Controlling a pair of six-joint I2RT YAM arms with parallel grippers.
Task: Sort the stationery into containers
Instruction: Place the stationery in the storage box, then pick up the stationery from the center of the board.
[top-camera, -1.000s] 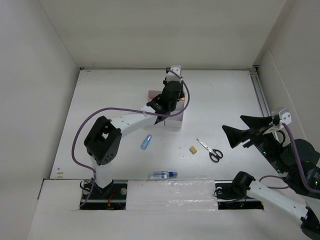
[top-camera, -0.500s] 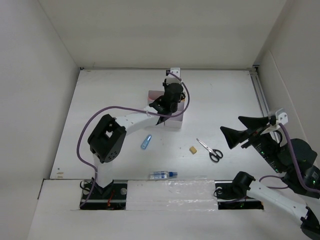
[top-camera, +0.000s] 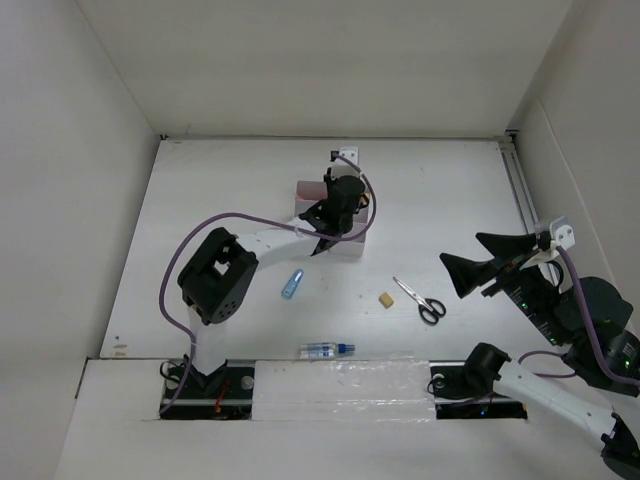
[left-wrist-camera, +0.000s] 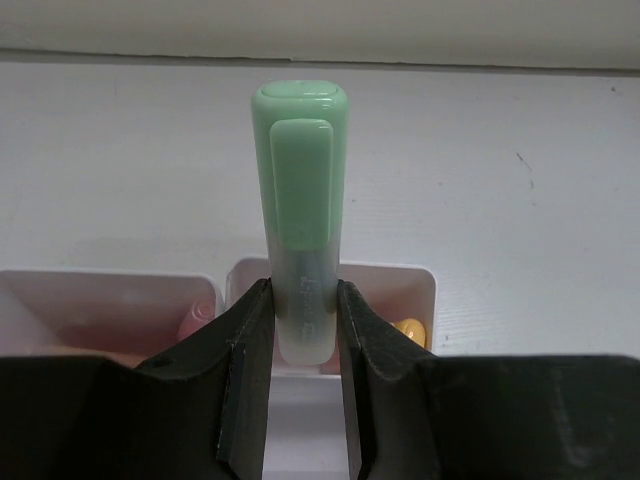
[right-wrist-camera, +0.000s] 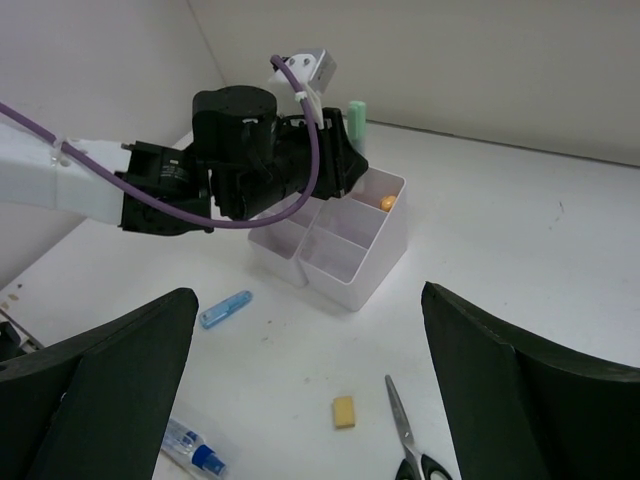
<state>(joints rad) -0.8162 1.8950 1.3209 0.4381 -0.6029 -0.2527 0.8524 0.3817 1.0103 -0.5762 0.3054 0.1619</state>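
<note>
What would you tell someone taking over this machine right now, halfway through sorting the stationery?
Left gripper: jaws shut on the green marker, held over the white organizer, not yet released.
Right gripper: jaws wide open, empty, off to the right.
Done: something orange already lies in a far compartment.
Left on the table: blue tube, clear bottle, tan eraser, scissors.
</note>
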